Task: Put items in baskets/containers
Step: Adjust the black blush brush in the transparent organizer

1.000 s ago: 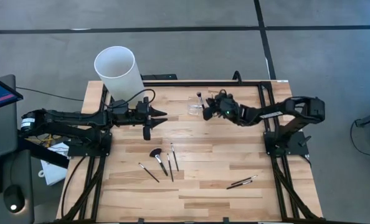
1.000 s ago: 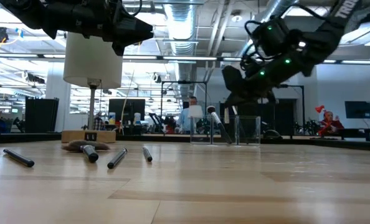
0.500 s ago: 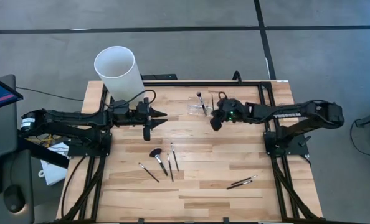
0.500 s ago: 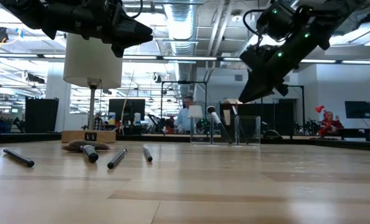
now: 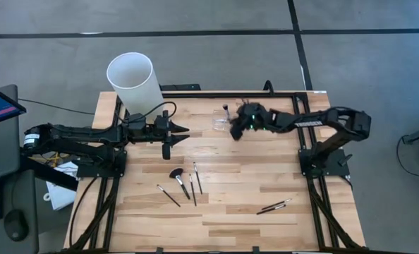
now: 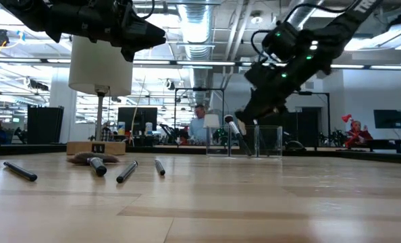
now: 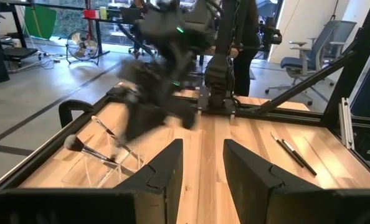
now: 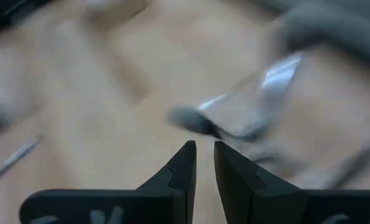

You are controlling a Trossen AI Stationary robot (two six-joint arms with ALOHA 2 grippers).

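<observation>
The counter is a pale wood-plank top framed by dark rails, standing on a grey floor crossed by dark lines. At its far left corner a tall white cylinder stands on a wooden base.

The clear brush holder sits near the far edge, around the middle, with one makeup brush leaning out of it, bristle end up. The right gripper hangs just beside the holder — its fingers a narrow gap apart with nothing between them in its wrist view.

The left gripper hovers above the counter to the left of the holder, well apart from it, fingers spread and empty.

Four brushes lie loose in the middle of the counter: a fan-headed brush, and three thin brushes close beside it. Two more brushes lie together toward the near right.

Beyond the counter, the low view shows an open workshop hall — ceiling ducts, strip lights, racks and screens, and a person far off behind the holder.
</observation>
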